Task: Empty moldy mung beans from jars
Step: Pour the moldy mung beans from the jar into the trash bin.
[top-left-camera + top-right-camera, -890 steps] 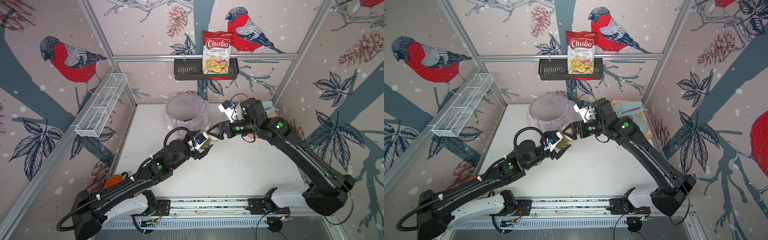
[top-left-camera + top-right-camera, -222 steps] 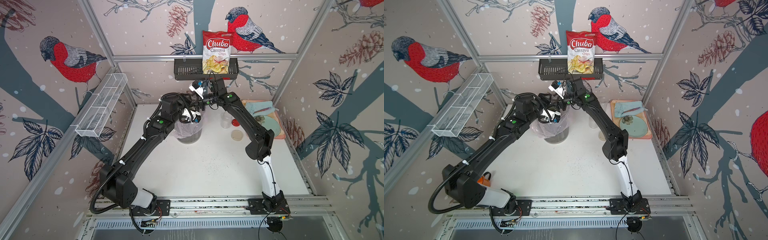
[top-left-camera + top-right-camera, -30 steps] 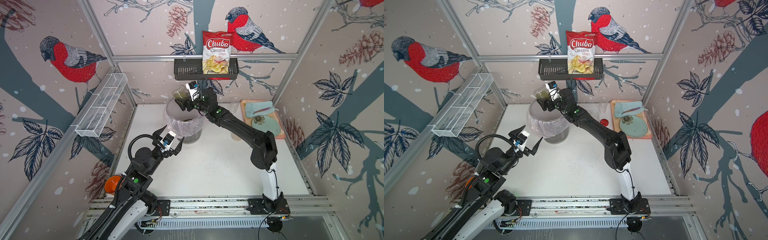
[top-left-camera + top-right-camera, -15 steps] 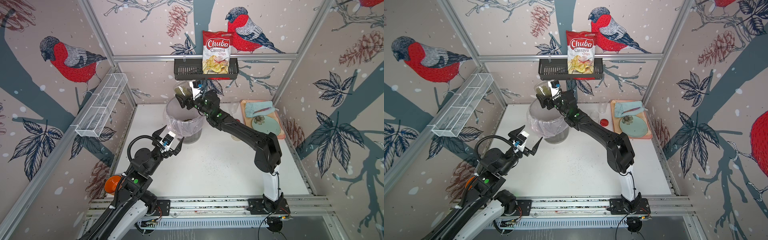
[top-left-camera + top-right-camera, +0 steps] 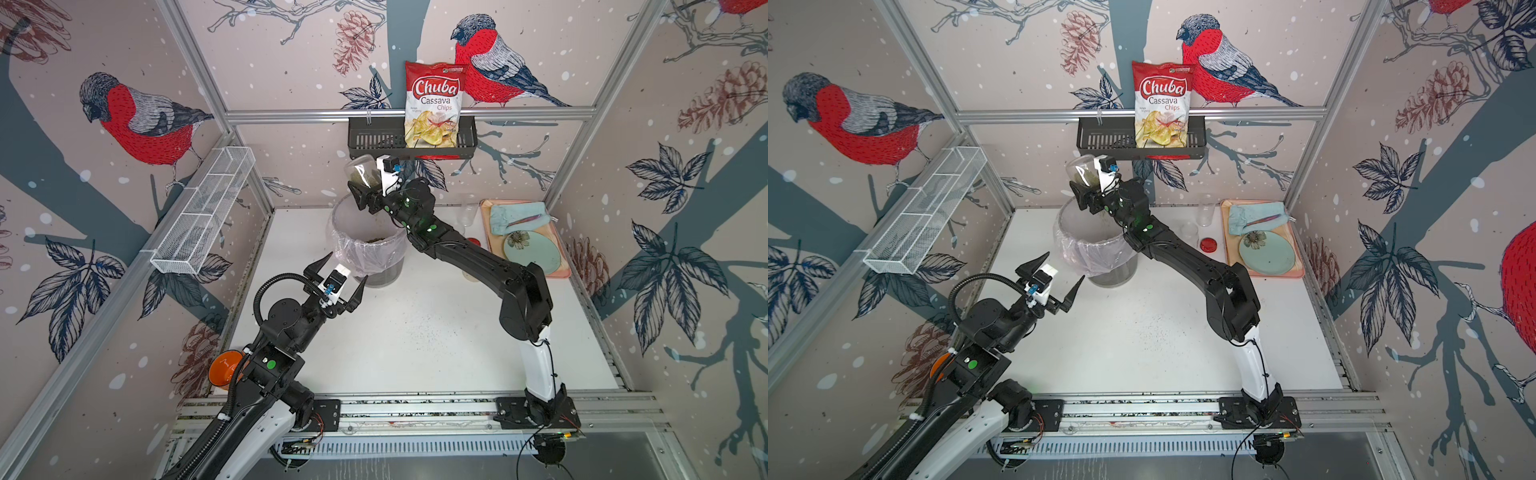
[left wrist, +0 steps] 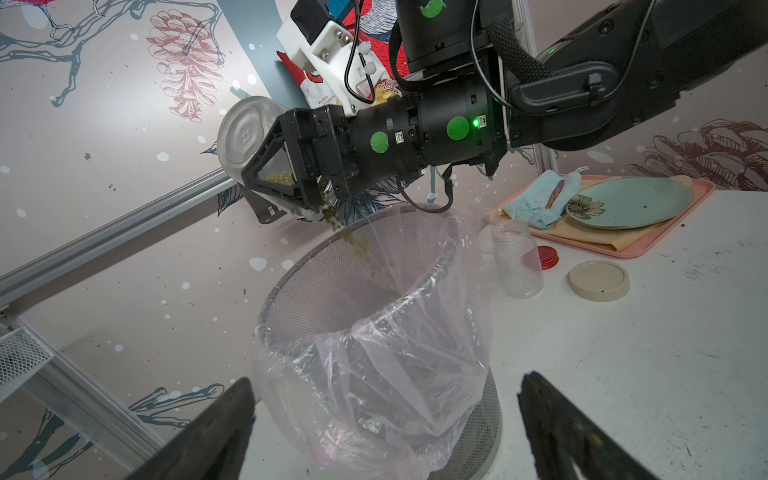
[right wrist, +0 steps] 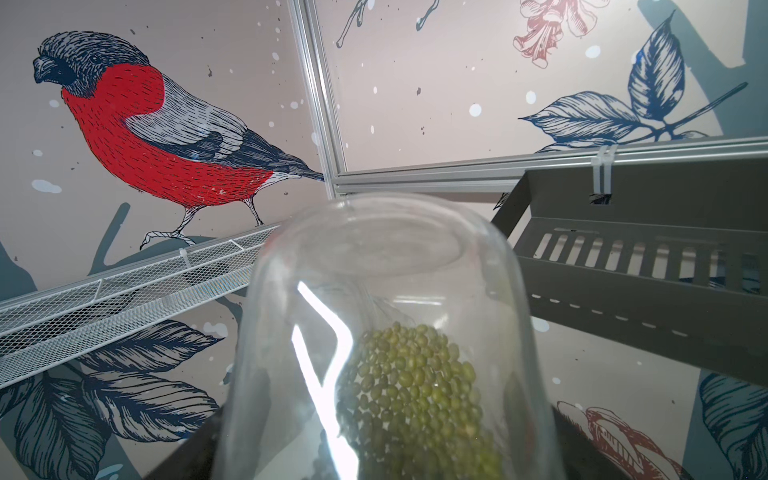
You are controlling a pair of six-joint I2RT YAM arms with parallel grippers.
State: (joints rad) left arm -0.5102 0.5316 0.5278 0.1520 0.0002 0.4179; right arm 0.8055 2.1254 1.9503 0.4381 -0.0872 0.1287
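Tipping mung beans (image 7: 415, 382) into the bin (image 6: 291, 278).
My right tool (image 6: 286, 166) grips the lidless jar (image 6: 243, 133), tipped mouth-down above the lined bin so the mung beans drop inside rather than onto the table (image 6: 623, 353). A clump clings to the glass, so I judge the pour unfinished. My left tool (image 5: 340, 276) hangs wide and empty beside the bin, clear of the stream. Another empty jar (image 6: 517, 266) stands near a red lid (image 6: 544, 257) and a beige lid (image 6: 598, 280).
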